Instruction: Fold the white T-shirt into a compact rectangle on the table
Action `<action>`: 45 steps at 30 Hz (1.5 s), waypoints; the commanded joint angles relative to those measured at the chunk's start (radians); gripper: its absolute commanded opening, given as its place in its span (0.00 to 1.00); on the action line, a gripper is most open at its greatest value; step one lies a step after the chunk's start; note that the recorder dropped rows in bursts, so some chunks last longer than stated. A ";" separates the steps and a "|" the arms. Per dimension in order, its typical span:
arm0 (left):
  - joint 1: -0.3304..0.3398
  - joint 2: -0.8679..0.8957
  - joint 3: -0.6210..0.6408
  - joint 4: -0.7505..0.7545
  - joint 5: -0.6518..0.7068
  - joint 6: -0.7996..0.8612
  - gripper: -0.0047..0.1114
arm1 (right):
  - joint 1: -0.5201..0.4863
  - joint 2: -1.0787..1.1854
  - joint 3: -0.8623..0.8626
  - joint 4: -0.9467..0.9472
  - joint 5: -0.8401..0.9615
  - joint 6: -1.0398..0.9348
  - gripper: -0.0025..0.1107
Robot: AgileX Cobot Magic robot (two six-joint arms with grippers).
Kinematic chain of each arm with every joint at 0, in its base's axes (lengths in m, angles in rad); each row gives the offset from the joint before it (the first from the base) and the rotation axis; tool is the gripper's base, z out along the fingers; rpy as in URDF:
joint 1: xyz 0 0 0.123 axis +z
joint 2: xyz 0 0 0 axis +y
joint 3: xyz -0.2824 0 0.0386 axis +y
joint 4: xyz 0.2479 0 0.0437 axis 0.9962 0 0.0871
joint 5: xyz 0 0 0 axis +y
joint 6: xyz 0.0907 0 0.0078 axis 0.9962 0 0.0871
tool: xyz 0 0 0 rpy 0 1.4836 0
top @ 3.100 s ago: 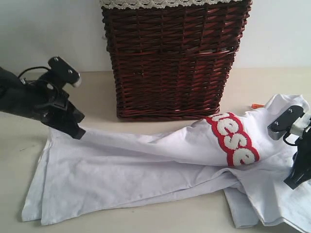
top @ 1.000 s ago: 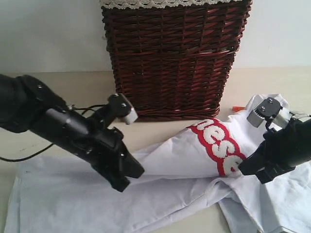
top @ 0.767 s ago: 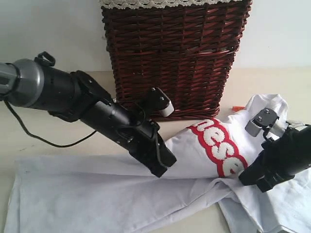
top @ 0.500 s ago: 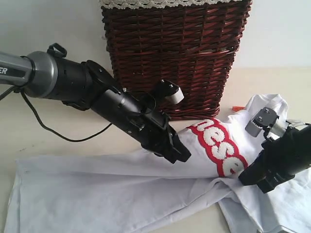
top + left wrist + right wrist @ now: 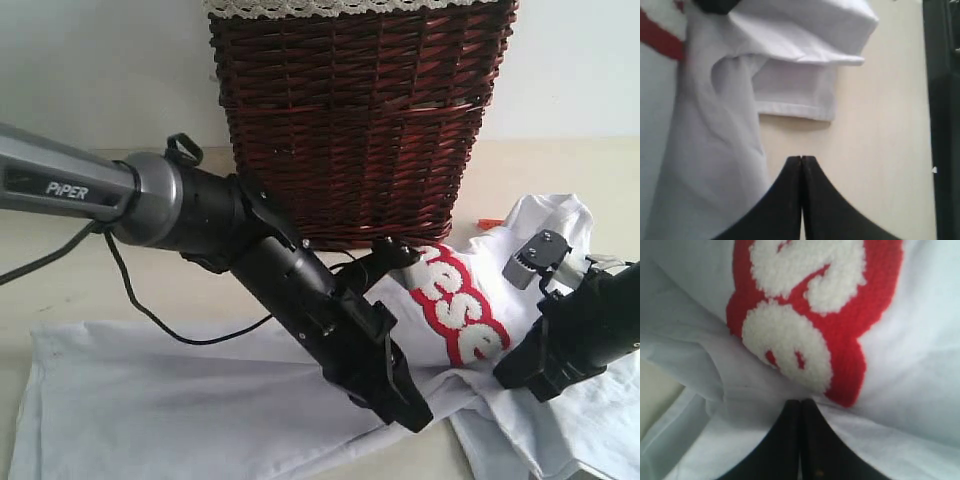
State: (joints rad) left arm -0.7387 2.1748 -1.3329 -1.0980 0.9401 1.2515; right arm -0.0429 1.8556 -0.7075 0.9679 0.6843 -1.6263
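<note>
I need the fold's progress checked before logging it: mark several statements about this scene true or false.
1. The white T-shirt is folded into a compact rectangle. False: it lies spread out and rumpled on the table.
2. A dark wicker basket stands behind the shirt. True.
3. Both arms' fingers are spread wide. False: the left fingers and right fingers are shut.
4. The shirt's red-edged lettering faces up. True.
</note>
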 commanded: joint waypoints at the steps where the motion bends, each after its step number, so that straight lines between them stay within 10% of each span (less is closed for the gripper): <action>1: 0.001 0.013 -0.004 0.021 -0.089 0.001 0.04 | -0.003 0.011 0.005 -0.077 -0.011 0.035 0.02; 33: 0.135 0.087 -0.134 0.225 -0.459 0.028 0.04 | -0.003 0.011 0.005 -0.116 0.054 0.035 0.02; 45: 0.130 0.087 -0.124 0.221 0.045 -0.024 0.04 | -0.003 0.011 0.005 -0.125 0.042 0.035 0.02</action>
State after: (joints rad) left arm -0.5961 2.2558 -1.4633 -0.8804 0.8622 1.2512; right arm -0.0429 1.8556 -0.7075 0.8892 0.7434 -1.5905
